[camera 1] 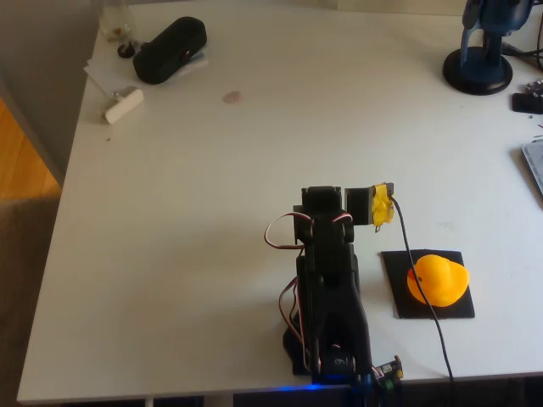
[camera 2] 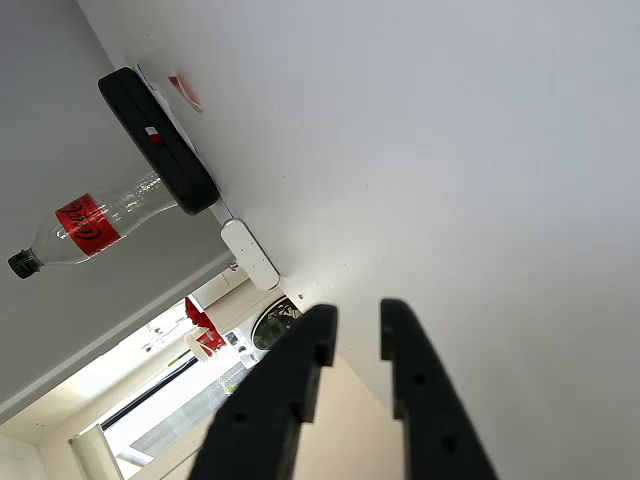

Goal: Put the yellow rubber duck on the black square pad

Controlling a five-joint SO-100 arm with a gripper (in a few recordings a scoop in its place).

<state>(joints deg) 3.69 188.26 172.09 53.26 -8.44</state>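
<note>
duck work looks done. the yellow rubber duck (camera 1: 437, 281) sits on the black square pad (camera 1: 399, 288), near the right front of the white table (camera 1: 212, 212) in the overhead view. most of the duck is on the pad, and one rounded side reaches close to the pad's right edge. nothing is holding it.

the black arm (camera 1: 331, 314) is folded up just left of the pad, apart from the duck. in the wrist view the gripper (camera 2: 355, 335) holds nothing. its two black fingers (camera 2: 290, 380) are fully closed, and they point away over the bare table toward the far corner. there a black oblong case (camera 2: 160, 140), a plastic bottle (camera 2: 90, 225) and a small white block (camera 2: 250, 255) lie together, well away from the pad.

i think nothing is left to do, unless the arm needs to settle into its rest spot.
</note>
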